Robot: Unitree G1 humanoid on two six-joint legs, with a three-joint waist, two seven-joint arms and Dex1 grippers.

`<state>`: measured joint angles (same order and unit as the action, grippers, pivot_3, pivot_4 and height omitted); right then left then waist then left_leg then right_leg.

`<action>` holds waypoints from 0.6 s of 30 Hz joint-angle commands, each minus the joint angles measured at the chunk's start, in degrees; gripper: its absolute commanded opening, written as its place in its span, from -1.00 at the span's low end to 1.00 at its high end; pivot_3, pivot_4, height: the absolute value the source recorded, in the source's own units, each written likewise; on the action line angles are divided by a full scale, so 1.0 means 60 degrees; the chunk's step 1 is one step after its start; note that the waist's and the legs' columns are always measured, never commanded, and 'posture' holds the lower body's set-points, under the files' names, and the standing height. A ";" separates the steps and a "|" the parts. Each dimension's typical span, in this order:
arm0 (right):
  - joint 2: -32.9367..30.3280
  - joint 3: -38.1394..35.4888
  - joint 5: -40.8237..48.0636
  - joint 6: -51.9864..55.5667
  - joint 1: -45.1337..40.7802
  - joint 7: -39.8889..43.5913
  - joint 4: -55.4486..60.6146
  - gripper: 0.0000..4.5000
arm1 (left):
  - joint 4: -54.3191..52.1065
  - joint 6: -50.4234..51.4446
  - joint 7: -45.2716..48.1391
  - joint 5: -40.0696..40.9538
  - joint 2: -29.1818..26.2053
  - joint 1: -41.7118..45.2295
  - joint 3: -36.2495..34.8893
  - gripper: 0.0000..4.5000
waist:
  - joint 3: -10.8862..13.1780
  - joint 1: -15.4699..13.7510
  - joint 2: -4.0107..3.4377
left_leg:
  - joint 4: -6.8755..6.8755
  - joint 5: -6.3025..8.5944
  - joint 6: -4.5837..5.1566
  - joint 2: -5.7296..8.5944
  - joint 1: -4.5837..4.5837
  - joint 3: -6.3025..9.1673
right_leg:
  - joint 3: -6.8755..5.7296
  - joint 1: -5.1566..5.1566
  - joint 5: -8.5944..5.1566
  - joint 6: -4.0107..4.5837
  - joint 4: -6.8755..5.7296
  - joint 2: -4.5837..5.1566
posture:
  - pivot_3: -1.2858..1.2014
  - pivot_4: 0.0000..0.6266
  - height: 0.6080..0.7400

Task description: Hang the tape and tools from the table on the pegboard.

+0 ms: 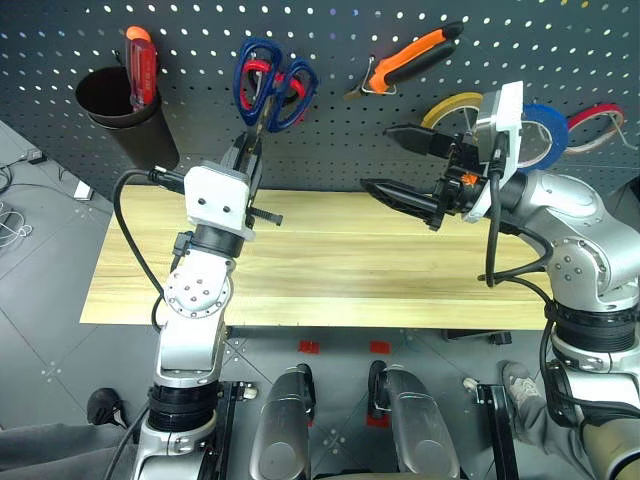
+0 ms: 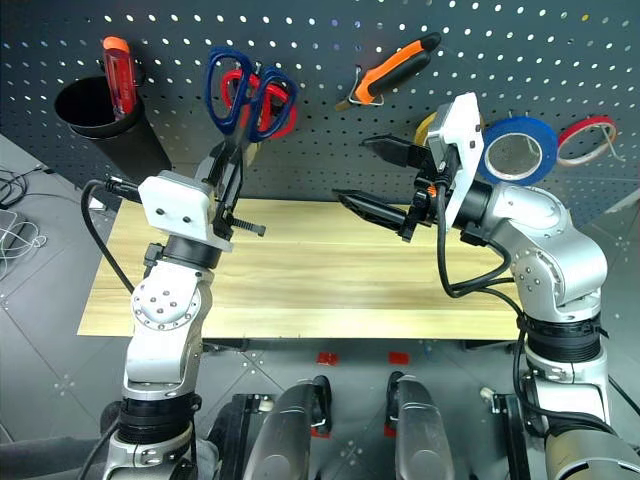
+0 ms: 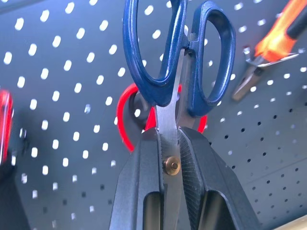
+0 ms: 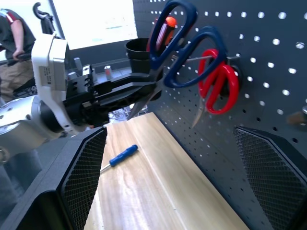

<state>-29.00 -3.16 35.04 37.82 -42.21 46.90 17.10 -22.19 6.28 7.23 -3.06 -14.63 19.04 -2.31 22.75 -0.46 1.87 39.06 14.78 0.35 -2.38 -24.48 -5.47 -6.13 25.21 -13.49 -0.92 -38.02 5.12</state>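
My left gripper (image 1: 250, 142) is shut on the blades of the dark blue-handled scissors (image 3: 154, 93). It holds them handles-up against the pegboard (image 1: 330, 30), in front of red-handled scissors (image 4: 220, 88). My right gripper (image 1: 390, 162) hangs open and empty above the table (image 1: 350, 270), pointing towards the left arm. The orange-and-black pliers (image 1: 410, 58) hang on the pegboard. The yellow tape (image 1: 450, 103) hangs there too, partly hidden behind my right gripper. The blue-handled screwdriver (image 4: 122, 155) lies on the table near the left arm.
A black cup (image 1: 120, 105) on the pegboard's left holds a red screwdriver (image 1: 141, 70). Blue tape (image 1: 548, 128) and red tape (image 1: 598, 118) hang at the right. A person (image 4: 14, 43) stands beyond the left arm.
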 commanded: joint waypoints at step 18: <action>-0.0046 0.0109 -0.0010 -0.0397 -0.0190 -0.0103 0.0120 1.00 | 0.0798 0.0913 0.0290 0.0801 0.0391 0.0624 -0.0104 -0.89 | 0.0000 -0.0007 0.0000 | 0.0004 -0.0001 0.0000 0.0001 -0.0001 0.0006 | -0.0006 -0.0003 0.0000 0.0000 0.0000 0.0000 | 0.03 0.03 1.00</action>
<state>-29.02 -1.88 34.75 36.33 -43.40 46.83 15.41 -17.35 12.11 8.54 1.17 -12.50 21.67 -3.00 22.75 -0.50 1.87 39.09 14.78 0.35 -2.37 -24.48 -5.43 -6.17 25.19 -13.49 -0.92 -38.04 5.12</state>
